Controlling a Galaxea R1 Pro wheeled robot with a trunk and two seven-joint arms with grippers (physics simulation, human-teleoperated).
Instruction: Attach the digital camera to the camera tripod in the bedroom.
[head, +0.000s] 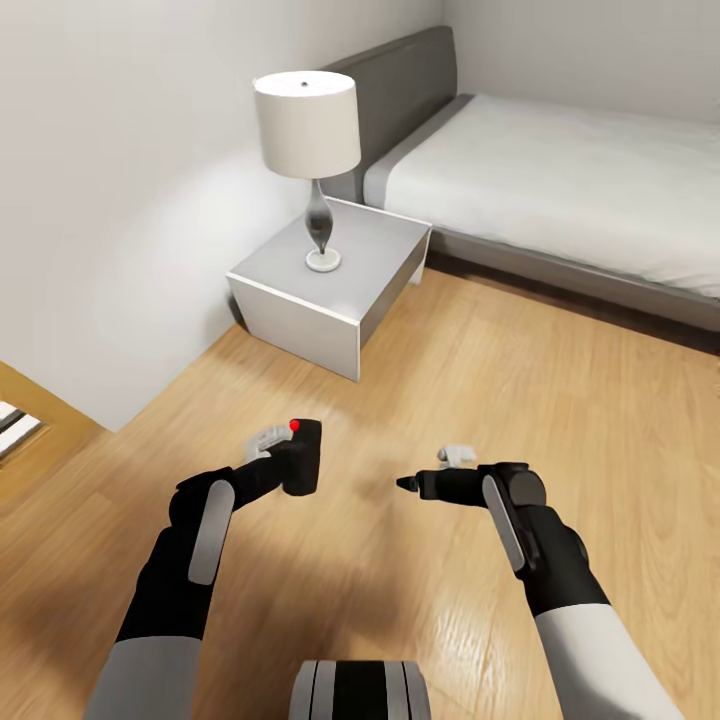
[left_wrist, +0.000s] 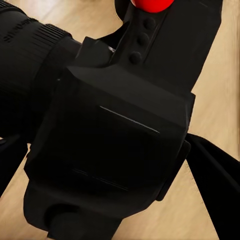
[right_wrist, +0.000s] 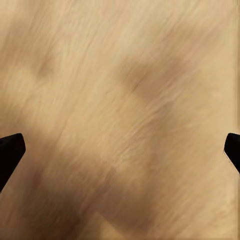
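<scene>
- The left arm is reaching forward and low over the wood floor (head: 480, 370), forearm angling inward, and its left pincer (head: 285, 455) is pinching the digital camera (head: 300, 462) from the sides.
- The digital camera is hanging above the floor, in front of the nightstand (head: 330, 275), with its round red button (head: 295, 425) facing up; in the left wrist view the black body (left_wrist: 115, 145) is sitting right against the lens, with the ribbed lens barrel (left_wrist: 25, 65) jutting to one side and the red button (left_wrist: 152, 4) at the frame's edge.
- The right arm is bending at the wrist so that the right pincer (head: 425, 485) is pointing across toward the camera, near it but apart from it, holding nothing.
- In the right wrist view the two black fingertips (right_wrist: 10, 152) are standing spread wide at opposite edges, with bare floor planks (right_wrist: 120, 120) between them.
- The bedroom is showing grey-white walls (head: 110, 200); the white nightstand is sitting in the corner against the wall, just beside the grey bed (head: 580, 190).
- A table lamp (head: 310, 150) with a cream shade is standing upright near the middle of the nightstand's top.
- The bed is carrying a white mattress below a dark grey headboard (head: 400, 90).
</scene>
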